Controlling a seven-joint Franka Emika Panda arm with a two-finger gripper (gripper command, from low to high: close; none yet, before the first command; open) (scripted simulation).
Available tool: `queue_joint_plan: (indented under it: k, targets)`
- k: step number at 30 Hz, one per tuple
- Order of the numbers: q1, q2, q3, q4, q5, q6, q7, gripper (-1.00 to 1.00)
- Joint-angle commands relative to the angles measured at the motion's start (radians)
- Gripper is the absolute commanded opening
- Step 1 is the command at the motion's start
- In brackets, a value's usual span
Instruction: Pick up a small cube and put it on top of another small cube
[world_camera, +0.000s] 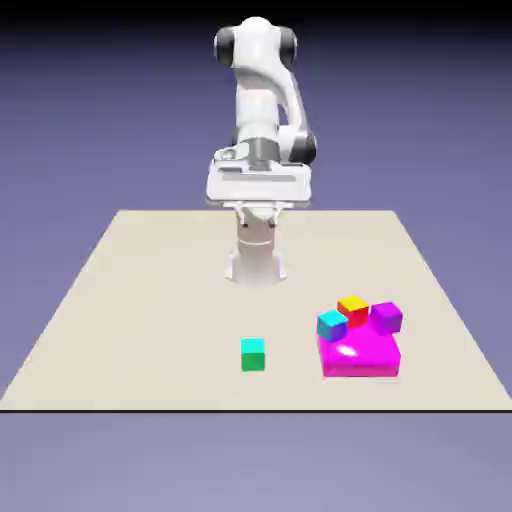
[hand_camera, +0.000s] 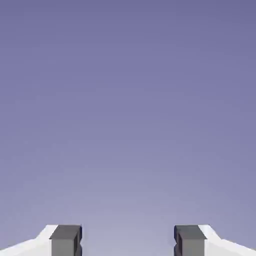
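A small green cube (world_camera: 253, 354) sits alone on the table toward the front middle. At the exterior view's right lies a flat magenta block (world_camera: 362, 358), with a cyan cube (world_camera: 332, 324), a red-and-yellow cube (world_camera: 353, 308) and a purple cube (world_camera: 386, 317) crowded along its far edge. My gripper (world_camera: 257, 221) hangs high near the robot's base, far behind all the cubes. In the hand view the gripper (hand_camera: 128, 243) is open, its two grey fingertips (hand_camera: 65, 240) wide apart with only the blue-violet backdrop between them. No cube shows in that view.
The beige table (world_camera: 150, 300) stretches wide around the cubes. The robot's white base pedestal (world_camera: 257, 262) stands at the table's far middle. The three small cubes sit close together, touching or nearly touching the magenta block.
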Motion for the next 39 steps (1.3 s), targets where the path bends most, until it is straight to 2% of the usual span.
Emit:
queue_joint_plan:
  k: [1, 22, 29, 30, 35, 39]
  targets:
    - [-0.002, 0.036, -0.012, 0.015, 0.040, -0.038, 0.020, 0.00]
    - [-0.034, 0.797, -0.270, 0.320, 0.879, -0.825, 0.440, 0.00]
    - [-0.017, 0.955, -0.190, 0.344, 1.056, -0.742, 0.332, 0.00]
    - [-0.017, 0.956, -0.190, 0.344, 1.056, -0.742, 0.332, -1.00]
    - [-0.033, 0.811, -0.268, 0.323, 0.894, -0.828, 0.439, -1.00]
    - [-0.068, 0.724, -0.134, 0.295, 0.886, -0.848, 0.502, -1.00]
